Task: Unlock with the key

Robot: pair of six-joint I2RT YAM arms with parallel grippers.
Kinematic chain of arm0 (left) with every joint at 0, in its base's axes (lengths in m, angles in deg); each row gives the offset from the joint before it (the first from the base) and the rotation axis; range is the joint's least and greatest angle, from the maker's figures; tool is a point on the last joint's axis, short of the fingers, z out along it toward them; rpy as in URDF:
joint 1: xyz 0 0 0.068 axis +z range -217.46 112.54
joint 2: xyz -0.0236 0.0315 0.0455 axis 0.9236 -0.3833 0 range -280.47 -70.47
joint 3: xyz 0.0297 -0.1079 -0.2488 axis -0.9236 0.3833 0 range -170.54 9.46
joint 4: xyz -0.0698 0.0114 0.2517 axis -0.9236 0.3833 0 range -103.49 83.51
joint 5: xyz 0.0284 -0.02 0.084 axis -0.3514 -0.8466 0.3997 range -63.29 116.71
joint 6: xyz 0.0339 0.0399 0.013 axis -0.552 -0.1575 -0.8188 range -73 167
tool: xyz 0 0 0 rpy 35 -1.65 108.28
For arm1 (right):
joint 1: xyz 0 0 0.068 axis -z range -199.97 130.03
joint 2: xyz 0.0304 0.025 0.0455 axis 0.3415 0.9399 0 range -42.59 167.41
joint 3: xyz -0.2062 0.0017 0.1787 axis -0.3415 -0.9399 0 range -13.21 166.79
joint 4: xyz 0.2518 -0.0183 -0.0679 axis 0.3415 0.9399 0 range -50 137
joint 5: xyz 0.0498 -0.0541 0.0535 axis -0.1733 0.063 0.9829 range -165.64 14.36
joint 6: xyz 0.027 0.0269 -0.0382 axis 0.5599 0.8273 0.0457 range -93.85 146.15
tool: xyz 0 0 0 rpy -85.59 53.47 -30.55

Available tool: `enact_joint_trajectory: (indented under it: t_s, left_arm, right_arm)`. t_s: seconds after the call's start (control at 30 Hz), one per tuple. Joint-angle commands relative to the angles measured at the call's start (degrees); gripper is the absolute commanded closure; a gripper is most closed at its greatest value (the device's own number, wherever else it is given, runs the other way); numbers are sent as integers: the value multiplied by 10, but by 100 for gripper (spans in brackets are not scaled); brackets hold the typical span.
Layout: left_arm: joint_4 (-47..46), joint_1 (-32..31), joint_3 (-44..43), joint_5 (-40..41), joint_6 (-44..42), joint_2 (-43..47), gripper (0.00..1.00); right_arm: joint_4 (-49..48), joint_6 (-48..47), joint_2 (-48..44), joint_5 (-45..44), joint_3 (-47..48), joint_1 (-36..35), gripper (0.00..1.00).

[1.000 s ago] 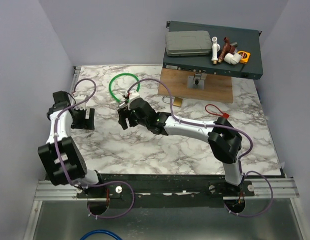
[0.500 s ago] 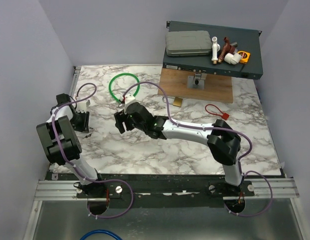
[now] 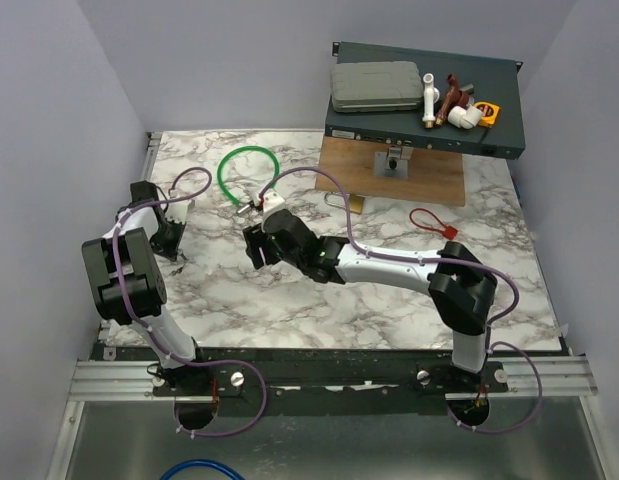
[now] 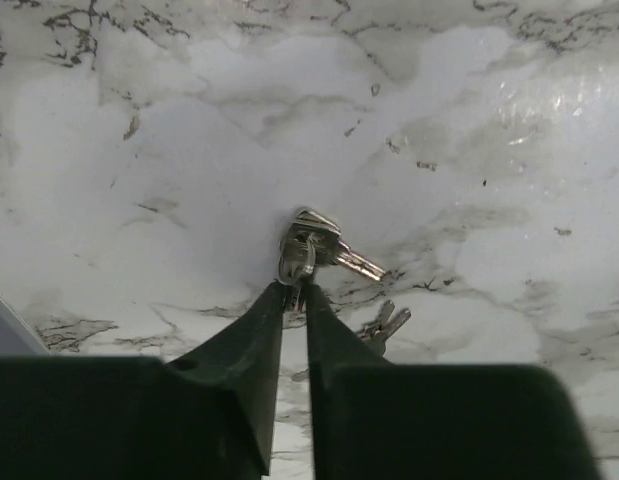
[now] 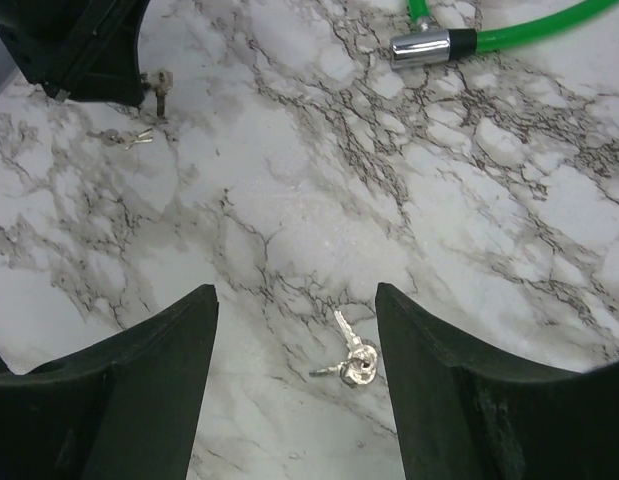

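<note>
A red lock on a thin red cord loop lies at the right of the marble table, close behind my right arm. In the left wrist view my left gripper [image 4: 295, 290] is shut on a ring of small silver keys [image 4: 311, 243] at its tips; this gripper [image 3: 172, 240] sits at the table's left. My right gripper [image 5: 296, 290] stands open above a second silver key pair [image 5: 349, 362] lying flat on the marble; from above this gripper [image 3: 257, 250] is mid-table. A small brass padlock [image 3: 356, 204] lies by the wooden board.
A green cable loop [image 3: 247, 170] with a silver end [image 5: 421, 47] lies behind the right gripper. More loose silver keys [image 4: 386, 322] lie beside the left fingers. A wooden board [image 3: 429, 178] and a dark box [image 3: 419, 95] holding several parts stand at the back right.
My left gripper has gone from wide open to shut on the silver key ring, and its arm has moved down. The right gripper shifted slightly and its jaws narrowed a little.
</note>
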Motion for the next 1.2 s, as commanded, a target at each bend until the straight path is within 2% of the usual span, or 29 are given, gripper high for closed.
enact_joint_trajectory:
  t_s: [0.0, 0.07, 0.23, 0.37, 0.57, 0.87, 1.07, 1.13, 1.17]
  left_arm:
    - [-28, -13, 6, 38, -28, -31, 96]
    - [-21, -17, 11, 47, -36, -26, 100]
    - [12, -27, 8, 50, -51, 10, 100]
    - [105, -52, -34, -25, -46, 41, 100]
    - [151, -181, -54, -69, -4, 63, 100]
    - [171, -398, -90, -145, 66, 10, 100]
    - [186, -475, -144, -163, 79, -32, 100]
    - [198, -479, -160, -173, 81, -43, 81]
    - [204, -479, -163, -176, 81, -45, 66]
  right_arm:
    - [-11, 8, -42, -33, -35, -3, 34]
    - [-16, 14, -53, -48, -53, -3, 36]
    - [-28, 31, -82, -86, -97, -3, 40]
    - [-33, 40, -115, -133, -135, -2, 43]
    - [-37, 65, -184, -189, -194, 14, 45]
    - [-13, 100, -340, -241, -278, 72, 45]
    - [6, 100, -410, -250, -301, 91, 45]
    - [8, 100, -418, -251, -306, 93, 45]
    - [8, 101, -420, -252, -307, 94, 44]
